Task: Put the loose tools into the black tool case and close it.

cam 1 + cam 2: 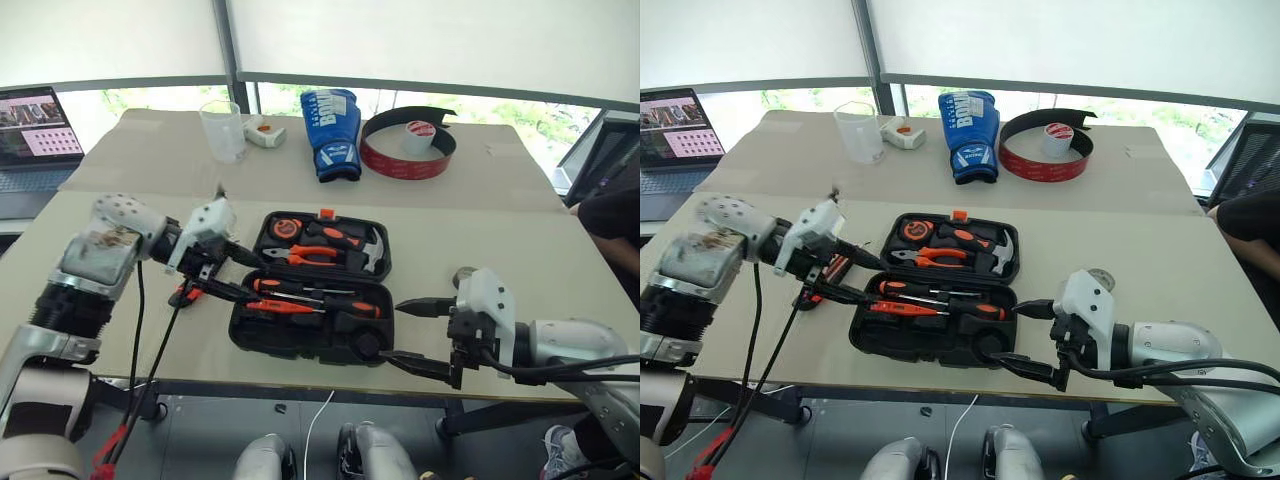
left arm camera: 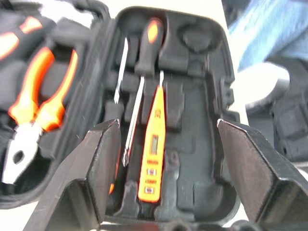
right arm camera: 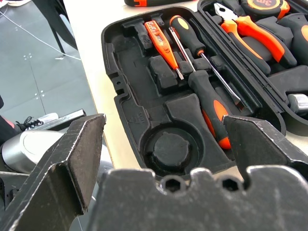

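Near the front edge of the bench, the black tool case is lying wide open, its two moulded halves spread flat. Filling the far half are the orange-handled pliers, the hammer and the tape measure. Sitting in the near half are two orange-and-black screwdrivers and the slim orange tester screwdriver, each lying in the recesses, while the round recess at the corner is showing bare plastic. Just off the case's left side, the orange-black utility knife is lying on the bench, partly hidden behind the left arm. Hovering over the case's left end, the left tool is standing with its fingers apart, nothing between them, looking straight along the tester. Over at the case's right end, the right tool is standing with its fingers spread wide, gripping nothing, one tip close to the case's near right corner.
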Controlling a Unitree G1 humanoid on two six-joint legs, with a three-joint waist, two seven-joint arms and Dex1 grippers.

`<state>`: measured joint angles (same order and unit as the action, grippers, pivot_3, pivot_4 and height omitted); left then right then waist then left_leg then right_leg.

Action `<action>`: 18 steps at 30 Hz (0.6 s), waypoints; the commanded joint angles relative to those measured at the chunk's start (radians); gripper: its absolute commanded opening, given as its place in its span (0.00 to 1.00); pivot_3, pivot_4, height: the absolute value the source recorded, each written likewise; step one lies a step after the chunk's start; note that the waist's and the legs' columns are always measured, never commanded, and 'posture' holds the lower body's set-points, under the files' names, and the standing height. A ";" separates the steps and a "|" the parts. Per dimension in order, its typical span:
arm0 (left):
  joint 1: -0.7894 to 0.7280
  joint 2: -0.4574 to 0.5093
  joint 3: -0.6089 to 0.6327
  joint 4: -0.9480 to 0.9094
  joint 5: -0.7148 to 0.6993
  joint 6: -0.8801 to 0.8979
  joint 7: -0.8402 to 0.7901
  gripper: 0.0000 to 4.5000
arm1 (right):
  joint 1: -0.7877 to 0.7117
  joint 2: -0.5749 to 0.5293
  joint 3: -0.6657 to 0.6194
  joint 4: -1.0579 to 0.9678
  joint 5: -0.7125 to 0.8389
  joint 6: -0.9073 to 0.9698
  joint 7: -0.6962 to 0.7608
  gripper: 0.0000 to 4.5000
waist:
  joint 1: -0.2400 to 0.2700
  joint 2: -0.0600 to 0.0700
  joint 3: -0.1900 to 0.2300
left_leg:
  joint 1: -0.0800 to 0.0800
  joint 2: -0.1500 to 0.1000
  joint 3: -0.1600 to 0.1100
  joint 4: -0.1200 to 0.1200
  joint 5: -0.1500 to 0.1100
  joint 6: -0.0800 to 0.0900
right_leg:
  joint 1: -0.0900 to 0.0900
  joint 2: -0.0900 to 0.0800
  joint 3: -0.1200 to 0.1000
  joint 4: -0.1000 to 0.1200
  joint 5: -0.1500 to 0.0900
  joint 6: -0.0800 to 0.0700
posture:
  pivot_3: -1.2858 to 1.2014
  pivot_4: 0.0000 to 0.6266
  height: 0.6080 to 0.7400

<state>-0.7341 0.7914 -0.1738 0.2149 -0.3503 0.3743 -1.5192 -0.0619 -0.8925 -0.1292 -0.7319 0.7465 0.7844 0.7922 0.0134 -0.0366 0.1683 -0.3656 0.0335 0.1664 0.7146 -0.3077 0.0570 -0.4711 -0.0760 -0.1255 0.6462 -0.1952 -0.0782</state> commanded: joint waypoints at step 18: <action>0.191 -0.128 -0.003 0.022 0.095 -0.174 0.157 0.01 | -0.077 -0.008 0.021 0.025 -0.025 -0.010 0.008 1.00 | -0.002 -0.001 0.000 | 0.000 0.000 0.000 0.000 0.000 0.000 | 0.000 0.000 0.000 0.000 0.000 0.000 | 0.52 0.24 0.90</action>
<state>-0.5465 0.6527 -0.1769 0.2553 -0.2665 0.2231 -1.3526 -0.1346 -0.8927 -0.0922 -0.6950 0.7238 0.7845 0.8021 0.0117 -0.0372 0.1685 -0.3654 0.0338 0.1667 0.7147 -0.3077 0.0570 -0.4713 -0.0762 -0.1257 0.6464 -0.1951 -0.0782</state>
